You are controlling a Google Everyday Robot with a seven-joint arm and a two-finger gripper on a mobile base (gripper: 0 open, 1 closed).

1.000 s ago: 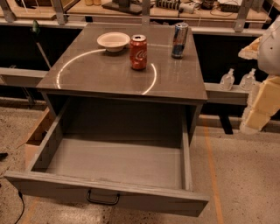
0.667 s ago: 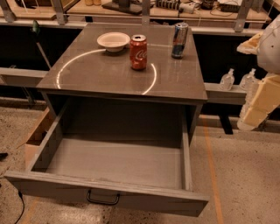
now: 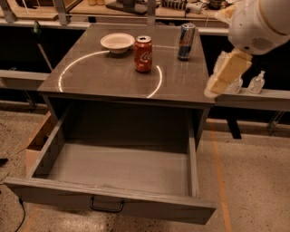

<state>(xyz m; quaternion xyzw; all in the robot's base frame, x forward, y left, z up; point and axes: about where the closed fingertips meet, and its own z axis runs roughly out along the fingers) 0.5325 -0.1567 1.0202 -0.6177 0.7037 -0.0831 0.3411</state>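
A speckled stone floor [image 3: 253,181] fills the lower part of the camera view, and a cluttered wooden workbench [image 3: 90,9] runs along the back. The grey cabinet [image 3: 104,77] stands in the middle and is the landmark for everything else. A thin ring of reflected light [image 3: 60,78] curves across its top.

The cabinet's drawer [image 3: 113,199] is pulled far out toward the camera, and bare grey boards show inside it. The white robot arm [image 3: 260,20] comes in above the cabinet's rear right corner. A cardboard box [image 3: 38,140] sits on the floor against the cabinet's left side, beside the drawer. A grey rail [image 3: 253,97] runs off to the right of the cabinet.

The cream-coloured gripper [image 3: 224,74] hangs from the arm just off the cabinet's right edge, above the level of the top and touching nothing. It is set wide open, and it carries nothing that shows.

A white bowl [image 3: 117,42] rests toward the rear of the cabinet top, left of centre. A red can [image 3: 143,54] stands upright just to the bowl's right and slightly nearer the camera. A blue can [image 3: 186,41] stands upright near the rear right of the top; it is the thing on the cabinet nearest the gripper, and the two are apart.

A clear pump bottle [image 3: 257,81] stands on the rail right of the cabinet, beyond the gripper. A dark handle [image 3: 106,206] hangs on the drawer front.
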